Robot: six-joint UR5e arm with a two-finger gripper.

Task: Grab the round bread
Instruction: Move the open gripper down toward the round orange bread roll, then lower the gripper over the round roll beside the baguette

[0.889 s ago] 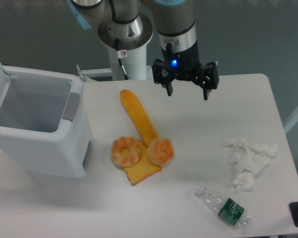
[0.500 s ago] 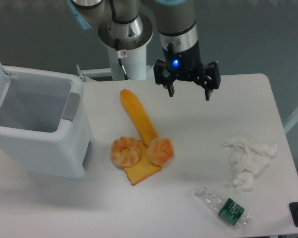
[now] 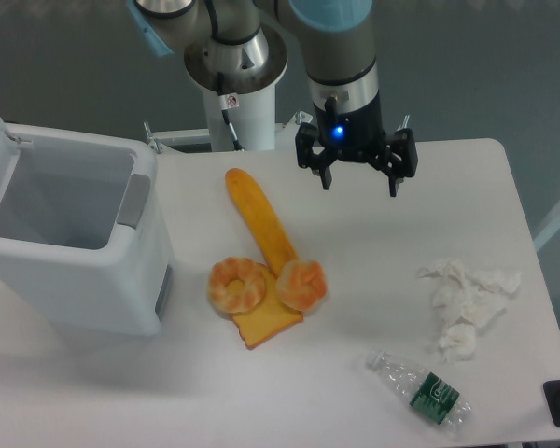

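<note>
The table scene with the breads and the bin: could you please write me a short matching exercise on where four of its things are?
Things:
1. round bread
2. baguette
3. plastic bottle
4. pincer

Places:
A. lying at the near right of the table
B. open, above the far side of the table
C. at the baguette's near end, right of the ring bun
D. running diagonally from the far side towards the buns

Pairs: 1-C, 2-D, 3-A, 4-B

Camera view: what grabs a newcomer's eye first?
The cluster of orange toy food mid-table: the long baguette, the ring-like bun and the round bread sitting on a flat toast slice. Above it, the hand hangs open near the table's far edge, a blue light glowing on its body. A big white bin stands open at the left.
</note>
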